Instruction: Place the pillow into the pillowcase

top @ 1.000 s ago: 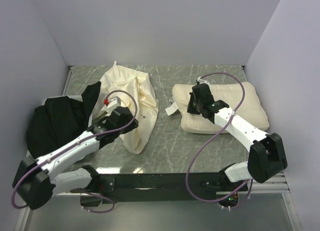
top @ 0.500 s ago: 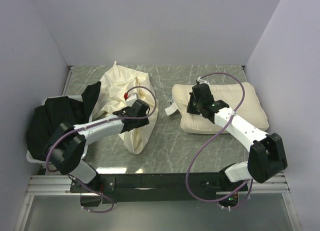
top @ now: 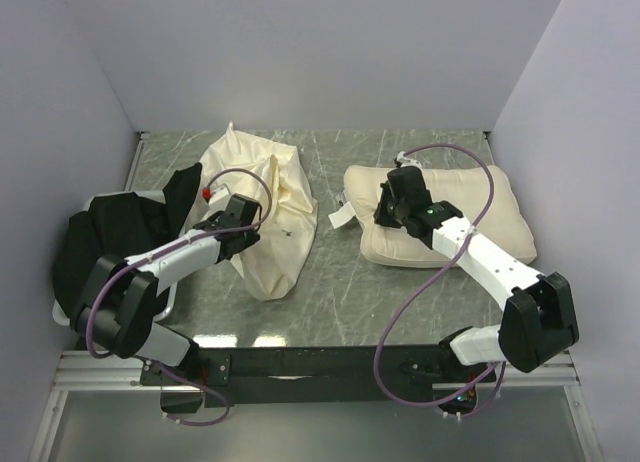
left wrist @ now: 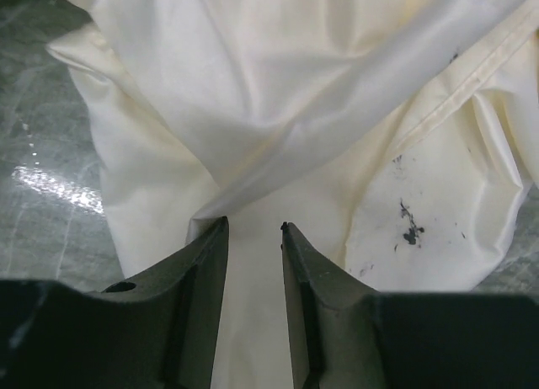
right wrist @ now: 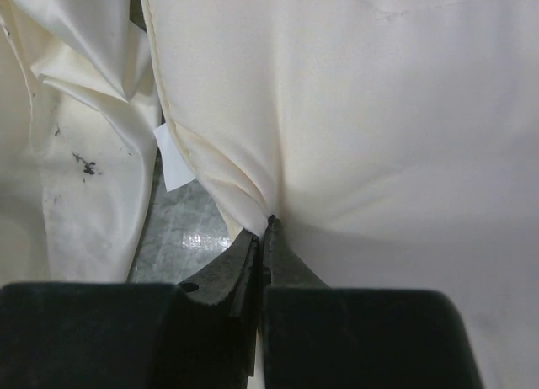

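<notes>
The pillowcase [top: 268,207] is a wrinkled cream sack lying at the back left. It fills the left wrist view [left wrist: 303,111], with dark specks on it. My left gripper [top: 240,230] is low over its left side, and its jaws stand open [left wrist: 253,229] with fabric lying between them. The pillow [top: 455,212] is a plump cream cushion at the right. My right gripper [top: 388,210] is at the pillow's left part and is shut on a pinch of the pillow's cover [right wrist: 268,223]. A small white tag [right wrist: 173,166] shows by the pillow's left edge.
A black cloth heap [top: 105,242] lies at the far left over a white tray edge [top: 168,300]. White walls close in the grey marbled table [top: 340,282] on the left, back and right. A bare strip of table runs between the pillowcase and the pillow.
My left gripper swung right across the pillowcase half a second ago and has come back left. My right gripper stays shut on the pillow, which has barely shifted.
</notes>
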Tool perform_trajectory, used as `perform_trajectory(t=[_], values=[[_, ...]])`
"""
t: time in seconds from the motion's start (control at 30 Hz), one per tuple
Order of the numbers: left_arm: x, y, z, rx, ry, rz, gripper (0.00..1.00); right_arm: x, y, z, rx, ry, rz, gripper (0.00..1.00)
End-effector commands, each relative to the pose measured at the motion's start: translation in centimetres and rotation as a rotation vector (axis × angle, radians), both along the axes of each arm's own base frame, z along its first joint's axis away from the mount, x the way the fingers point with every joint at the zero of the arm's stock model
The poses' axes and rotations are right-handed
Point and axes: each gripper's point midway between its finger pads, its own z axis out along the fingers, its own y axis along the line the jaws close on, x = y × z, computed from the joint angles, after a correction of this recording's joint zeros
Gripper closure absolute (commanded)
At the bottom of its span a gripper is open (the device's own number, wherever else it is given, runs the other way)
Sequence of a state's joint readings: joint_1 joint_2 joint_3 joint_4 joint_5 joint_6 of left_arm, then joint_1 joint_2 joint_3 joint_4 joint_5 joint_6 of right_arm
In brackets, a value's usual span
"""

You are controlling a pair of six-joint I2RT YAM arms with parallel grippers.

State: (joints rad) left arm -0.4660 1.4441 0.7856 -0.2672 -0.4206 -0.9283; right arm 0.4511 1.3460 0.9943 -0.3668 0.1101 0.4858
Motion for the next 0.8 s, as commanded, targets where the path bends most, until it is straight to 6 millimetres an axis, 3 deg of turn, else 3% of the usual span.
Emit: perform_trajectory(t=[0.0,0.13,0.23,0.63,0.77], values=[[1.3,-3.0,1.5,-0.076,-0.047,-0.114,0.62,0.7,0.8,4.5,0.087,-0.125,-0.002,1.00],[1.2,-4.9,3.4,-0.114,-0.091,-0.165,0.57,0.7,0.6,4.7,0.081,-0.131,-0.006,1.00],[1.0,-5.8,3.3,-0.101,-0.071,-0.187,0.54,0.7,0.6,4.9,0.083,-0.134,-0.006,1.00],[2.0,-7.0,0.1,-0.066,-0.007,-0.211,0.53,0.3,0.4,7.0,0.101,-0.169,-0.008,1.00],[2.3,-8.1,0.2,-0.112,-0.037,-0.244,0.54,-0.1,0.1,7.4,0.102,-0.179,-0.011,1.00]])
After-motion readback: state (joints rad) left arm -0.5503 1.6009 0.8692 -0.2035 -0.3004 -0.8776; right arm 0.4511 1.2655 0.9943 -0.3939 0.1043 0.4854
